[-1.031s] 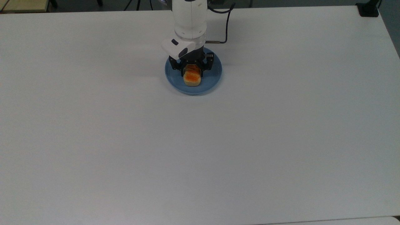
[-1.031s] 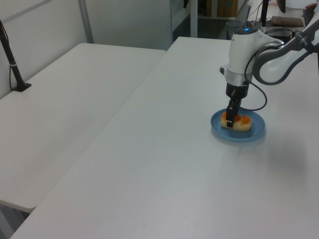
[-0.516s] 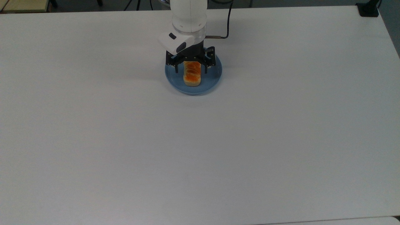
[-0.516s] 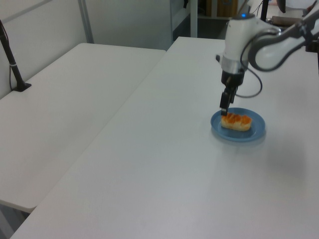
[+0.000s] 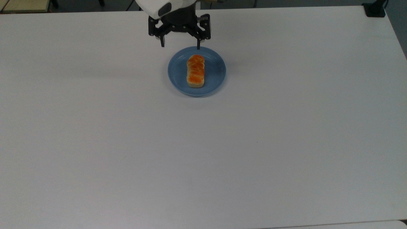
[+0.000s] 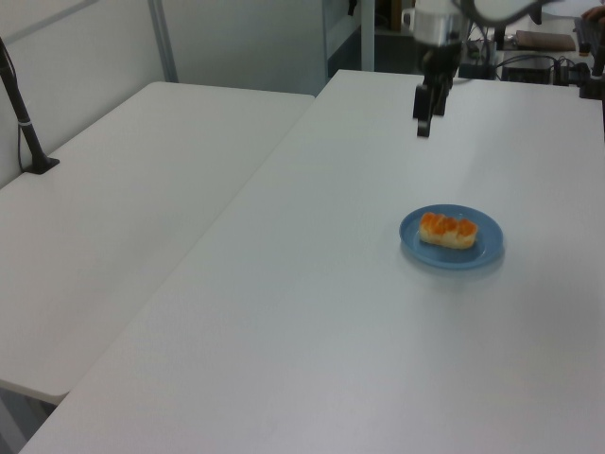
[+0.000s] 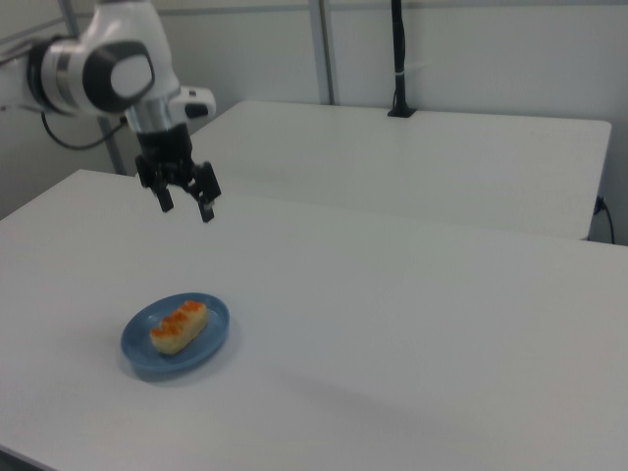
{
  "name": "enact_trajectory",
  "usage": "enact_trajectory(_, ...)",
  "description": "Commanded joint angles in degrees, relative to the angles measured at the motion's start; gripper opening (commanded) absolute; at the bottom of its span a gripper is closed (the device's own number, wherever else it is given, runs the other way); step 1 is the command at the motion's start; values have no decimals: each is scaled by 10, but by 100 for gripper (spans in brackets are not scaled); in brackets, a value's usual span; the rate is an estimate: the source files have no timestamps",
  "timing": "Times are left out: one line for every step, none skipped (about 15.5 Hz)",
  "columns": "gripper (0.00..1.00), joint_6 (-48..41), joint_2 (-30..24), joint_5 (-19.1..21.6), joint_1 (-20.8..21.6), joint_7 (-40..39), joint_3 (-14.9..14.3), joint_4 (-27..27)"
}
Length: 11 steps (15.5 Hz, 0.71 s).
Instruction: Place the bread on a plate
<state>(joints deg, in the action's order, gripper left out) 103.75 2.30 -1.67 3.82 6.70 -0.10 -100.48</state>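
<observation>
top view: bread (image 5: 195, 70) lies on the plate (image 5: 216, 79), as the task wants; hand (image 5: 180, 44) hangs above, released and empty

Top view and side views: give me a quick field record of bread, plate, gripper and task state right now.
bread: lying flat on the plate, glossy orange top up, inside the rim
plate: blue, on the white table
gripper: open, holding nothing, raised above the table beyond the plate's far edge in the top view
contact: none between gripper and bread
task state: bread is on the plate, released
</observation>
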Motion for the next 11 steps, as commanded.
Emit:
enact_trajectory(100,-111,4,-8,-14,-48,-3,85)
enact_trajectory(100,-128,3,-9,-15,-49,-3,99)
enact_trajectory(100,-140,-1,-10,-18,-49,-3,108)
enact_trajectory(100,-144,-6,-13,-21,-50,-3,109)
enact_trajectory(100,-144,-11,-17,-21,-50,-3,109)
enact_trajectory(100,-144,-14,-17,-21,-51,-3,110)
enact_trajectory(100,-145,-15,-17,-21,-51,-4,112)
enact_trajectory(100,-149,-15,-17,-21,-51,-4,118)
enact_trajectory(100,-154,-15,-17,-21,-51,-3,121)
enact_trajectory(100,-156,-15,-17,-21,-52,-3,122)
enact_trajectory(100,-156,-15,-17,-21,-51,-3,122)
